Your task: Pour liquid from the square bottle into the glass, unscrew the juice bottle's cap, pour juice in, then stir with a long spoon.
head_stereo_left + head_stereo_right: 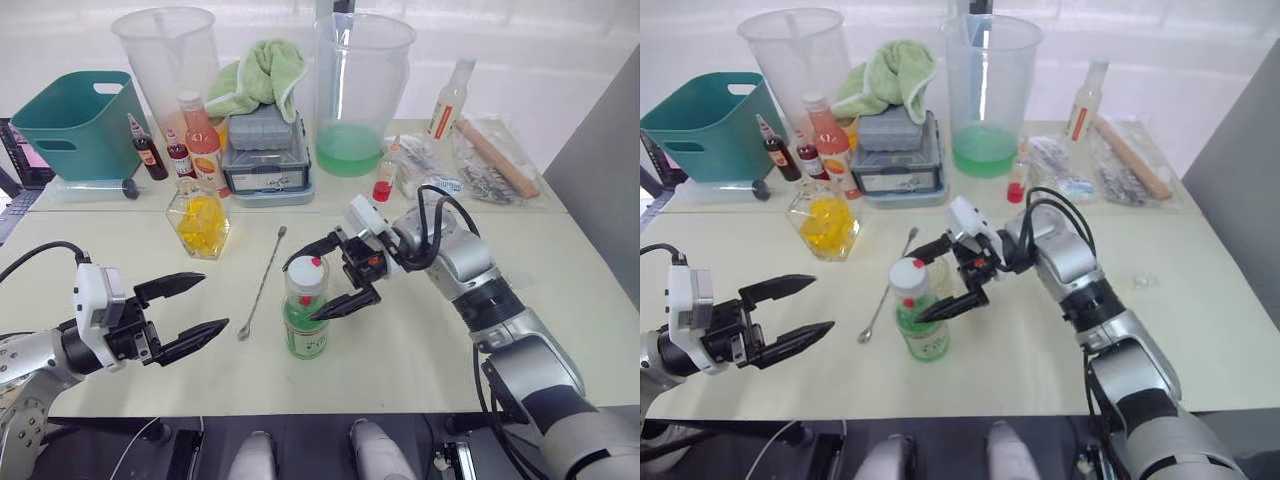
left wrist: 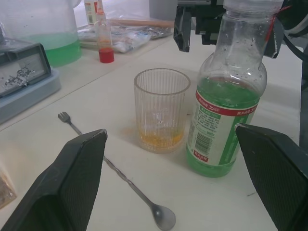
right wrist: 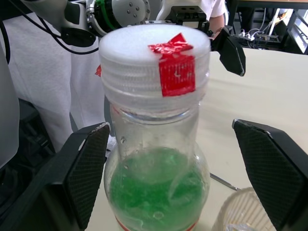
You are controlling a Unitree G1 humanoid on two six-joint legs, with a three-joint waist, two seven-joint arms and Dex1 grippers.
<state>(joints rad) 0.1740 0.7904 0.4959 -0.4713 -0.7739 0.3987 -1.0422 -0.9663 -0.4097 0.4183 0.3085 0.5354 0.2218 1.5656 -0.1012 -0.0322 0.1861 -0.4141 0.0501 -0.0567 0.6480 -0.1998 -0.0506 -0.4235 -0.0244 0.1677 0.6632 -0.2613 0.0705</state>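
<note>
Juice bottle (image 1: 305, 318) stands upright near the front-middle of the bench (image 1: 560, 300), white cap (image 3: 155, 61) still on, a red tape mark on it. Right gripper (image 1: 327, 276) is at cap height with jaws wide open, one finger on each side of the neck, neither touching. Left gripper (image 1: 186, 313) hovers well to the left, high over the bench, jaws also wide open and empty.

Glass (image 2: 160, 109) sits just behind the bottle, close beside it, with a thin layer of yellow liquid in the bottom; the first pour looks done. Spoon (image 1: 262, 281) lies flat on the bench left of the bottle, bowl end toward the front. Square bottle (image 1: 201, 222) stands further back left, apart from the rest.

Risks, as judged:
- Nothing holds the bottle body. If the right jaws close and twist the cap alone, the whole bottle may spin or tip rather than unscrew.
- Bottle is tall and slim; an off-centre closing finger could push it over into the glass, which is near enough to be struck.
- Left gripper coming in to steady the body has to cross over the spoon; a low approach could knock it away or roll it.
</note>
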